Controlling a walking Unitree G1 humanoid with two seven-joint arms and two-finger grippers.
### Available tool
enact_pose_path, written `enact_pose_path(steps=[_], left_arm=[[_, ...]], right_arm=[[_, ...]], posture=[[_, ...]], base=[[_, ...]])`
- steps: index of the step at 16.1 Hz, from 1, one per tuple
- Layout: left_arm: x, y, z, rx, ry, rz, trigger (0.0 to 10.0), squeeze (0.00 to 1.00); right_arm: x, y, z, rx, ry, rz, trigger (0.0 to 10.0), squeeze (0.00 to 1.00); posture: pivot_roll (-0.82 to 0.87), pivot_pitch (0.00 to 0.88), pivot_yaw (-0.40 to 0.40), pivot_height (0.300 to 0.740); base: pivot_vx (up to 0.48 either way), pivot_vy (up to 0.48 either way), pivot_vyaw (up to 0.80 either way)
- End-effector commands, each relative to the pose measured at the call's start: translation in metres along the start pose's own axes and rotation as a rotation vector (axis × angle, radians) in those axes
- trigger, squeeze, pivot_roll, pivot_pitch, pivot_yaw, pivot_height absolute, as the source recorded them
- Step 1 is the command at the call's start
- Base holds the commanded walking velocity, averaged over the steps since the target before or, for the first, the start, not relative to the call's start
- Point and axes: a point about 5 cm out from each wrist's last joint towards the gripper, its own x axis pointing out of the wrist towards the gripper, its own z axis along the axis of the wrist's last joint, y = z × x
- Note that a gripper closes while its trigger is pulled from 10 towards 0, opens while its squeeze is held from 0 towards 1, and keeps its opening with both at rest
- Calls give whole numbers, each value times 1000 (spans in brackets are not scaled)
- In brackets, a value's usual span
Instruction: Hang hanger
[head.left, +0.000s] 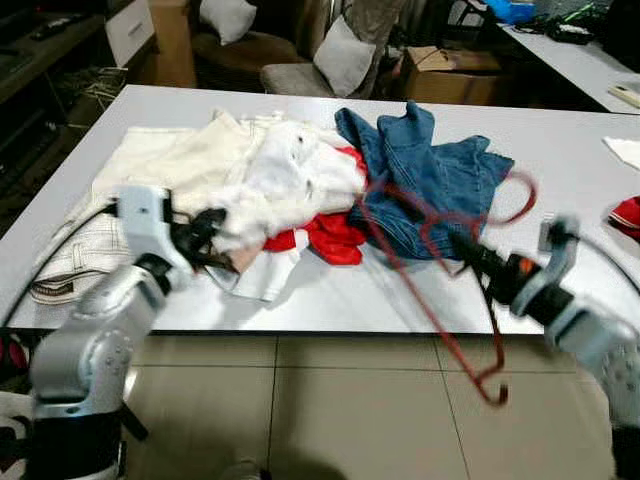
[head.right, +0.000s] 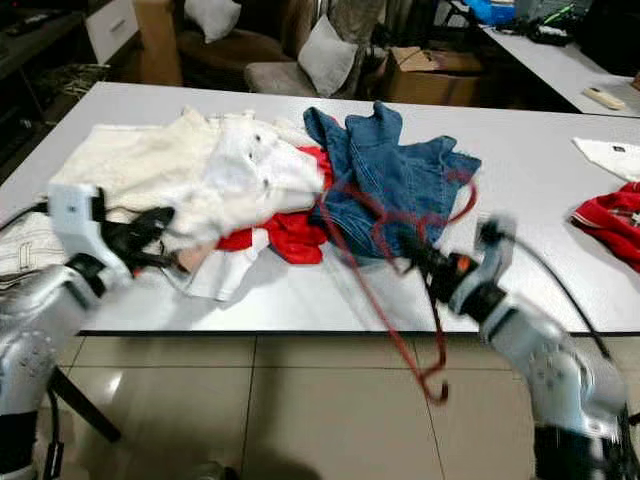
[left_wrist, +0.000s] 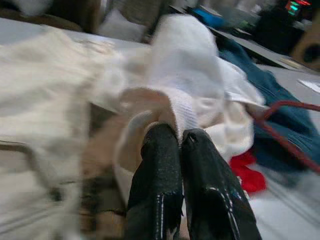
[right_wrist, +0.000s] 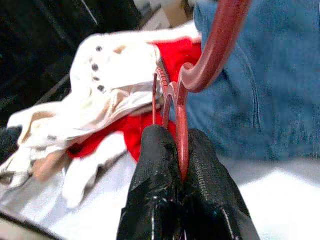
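The right gripper (right_wrist: 181, 165) is clamped on the thin rod of the red hanger (head.left: 440, 262), its two black fingers pressed together with the rod running between them, just inside the near edge of the worktop (head.left: 560, 150). From that pinch the hanger spreads outward: its shoulders reach ahead of the gripper over the blue denim garment (head.left: 430, 170), while one end drops below the gripper past the worktop edge toward the tiled floor (head.left: 330, 400). The hanger looks light, stiff and smooth, so I judge it will keep its shape but could swivel in a two-finger pinch; a hold on the straight rod close to the hook's neck would steady it best. It appears blurred in the head views, so its exact tilt cannot be told. Across the pile, the left gripper (left_wrist: 181, 145) is closed on the edge of the white garment (head.left: 290, 180), soft cloth bunched against its fingertips. That garment will sag and fold wherever it is unsupported. Beyond it lie a cream garment (head.left: 160, 160) and a red garment (head.left: 325, 238), touching the white one.
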Motion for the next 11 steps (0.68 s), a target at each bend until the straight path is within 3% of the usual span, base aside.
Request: enact_pose_path(steps=[1,4,11], left_arm=[[0,-13,-7,17,50,-82,0,0],[-3,-30,-13,83,102,-245,0,0],[-18,-37,-13,135,136,-355,0,0]], right_arm=[[1,7,3,4,-1,26,10000,0],[11,14,-9,92,15,74,10000,0],[26,18,-21,258,16,146,10000,0]], posture=[[-78,0,-15,740],[-75,0,-18,740],[-36,0,-44,740]], base=[[0,0,0],[0,0,0],[0,0,0]])
